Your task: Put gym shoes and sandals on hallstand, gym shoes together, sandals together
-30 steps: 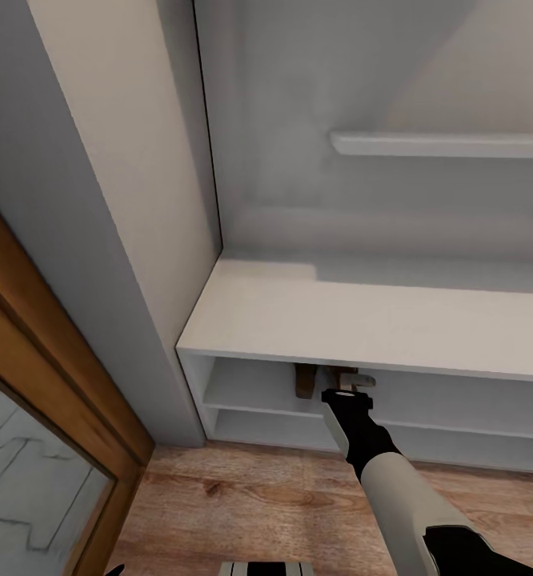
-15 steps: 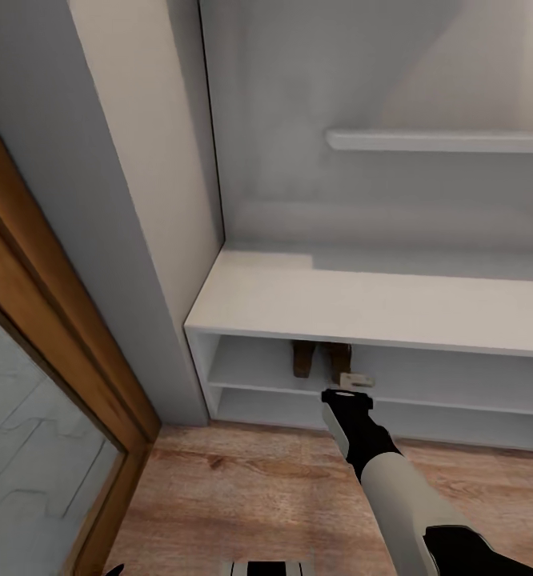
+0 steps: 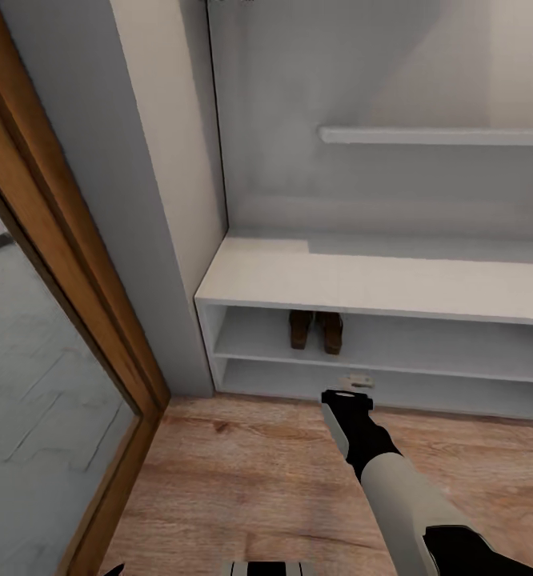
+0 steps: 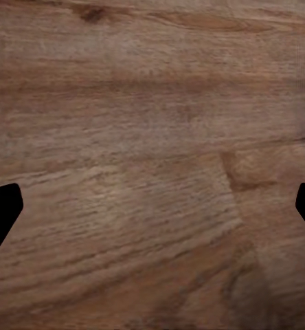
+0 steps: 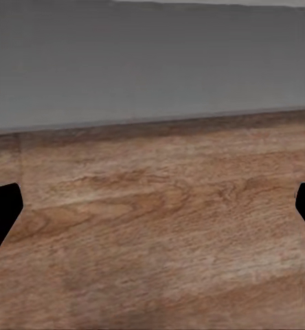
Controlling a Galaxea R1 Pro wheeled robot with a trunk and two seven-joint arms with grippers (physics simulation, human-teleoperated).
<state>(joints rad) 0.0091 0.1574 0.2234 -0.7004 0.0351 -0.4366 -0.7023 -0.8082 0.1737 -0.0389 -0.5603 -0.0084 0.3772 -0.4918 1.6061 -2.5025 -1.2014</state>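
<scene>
A: Where are we w/ the shoes?

B: The sandals are on the rack, upper tier, side by side with a small gap, heels out. They sit beyond the right gripper and a bit to its left, one tier above it. So I'd judge that half done. No sneakers in sight.

A: And the gripper itself?

B: Right one hangs low, just in front of the rack's bottom edge, nothing between the fingers. In the right wrist view both fingertips sit at opposite edges of the picture — spread wide, only floor and the grey base of the rack ahead. Left gripper is the same: fingertips far apart, pointing straight at the floor, holding nothing.

A: Next move?

B: My guess — back the arm clear and go find the sneakers. Both grippers are free, so either can grab. Room is left on the tier to the sandals' right, enough for a pair together, I'd say.

A: Surfaces?

B: Rack is flat, matte, pale grey-white boards w/ square edges, plus a thin wall shelf above. Floor is warm brown planks, grain and knots plain to see. Sandals are dark brown, slim. A wood-framed door stands to the gripper's far left.
</scene>
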